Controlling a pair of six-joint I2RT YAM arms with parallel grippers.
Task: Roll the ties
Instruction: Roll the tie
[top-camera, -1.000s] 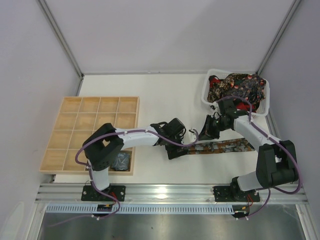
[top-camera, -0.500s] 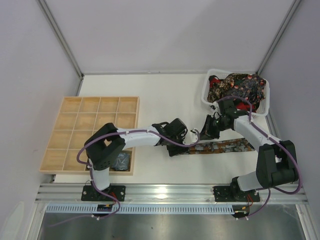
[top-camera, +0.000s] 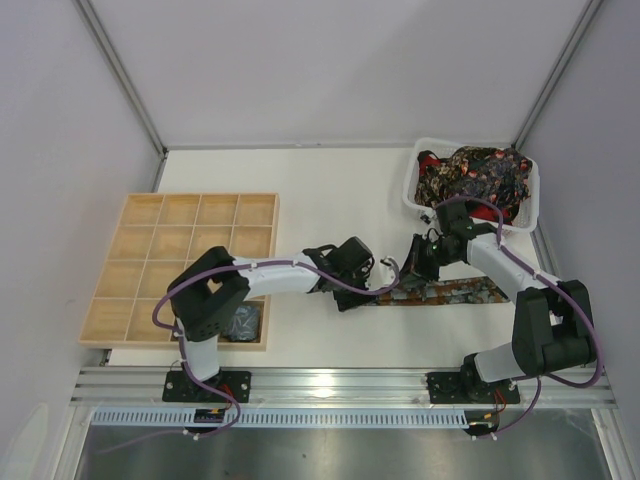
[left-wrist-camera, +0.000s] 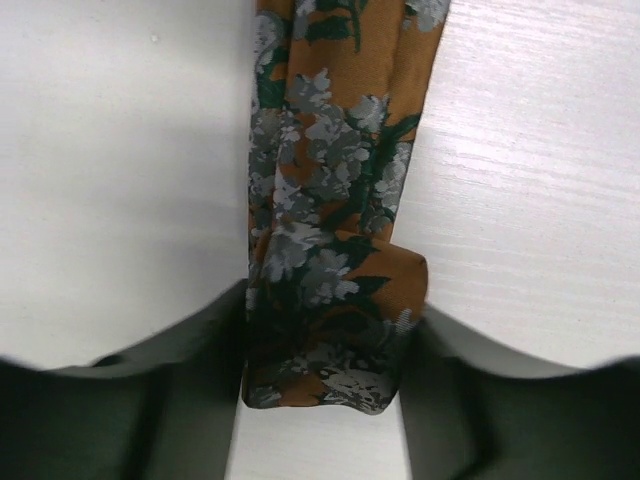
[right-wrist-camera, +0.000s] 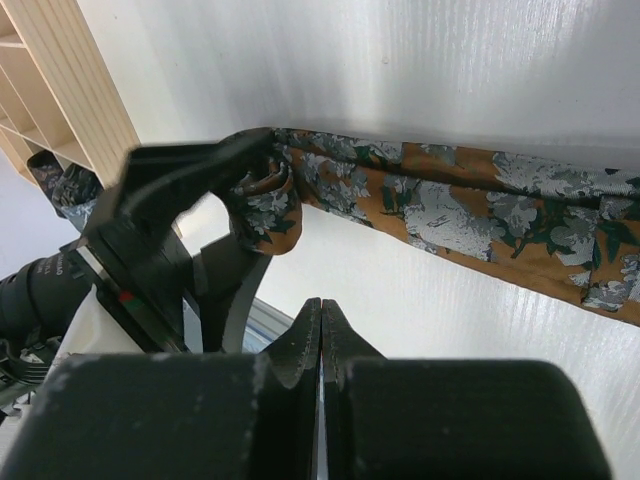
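A brown tie (top-camera: 450, 292) with grey and green flowers lies flat across the table in front of the right arm. Its left end is folded over and sits between the fingers of my left gripper (top-camera: 368, 285), which is about half open. My right gripper (top-camera: 418, 268) hovers just above the tie's left part, shut with nothing in it (right-wrist-camera: 322, 310). In the right wrist view the tie (right-wrist-camera: 450, 210) runs across the table to the left gripper (right-wrist-camera: 245, 195). More ties (top-camera: 475, 172) are heaped in the basket.
The white mesh basket (top-camera: 411, 192) stands at the back right, close behind the right arm. A pale wooden grid tray (top-camera: 180, 212) lies at the left, with one small dark coil (top-camera: 243, 322) in its near right cell.
My left gripper's jaws have closed in on the folded end of the tie. The right gripper stays shut, and both arms have hardly moved.
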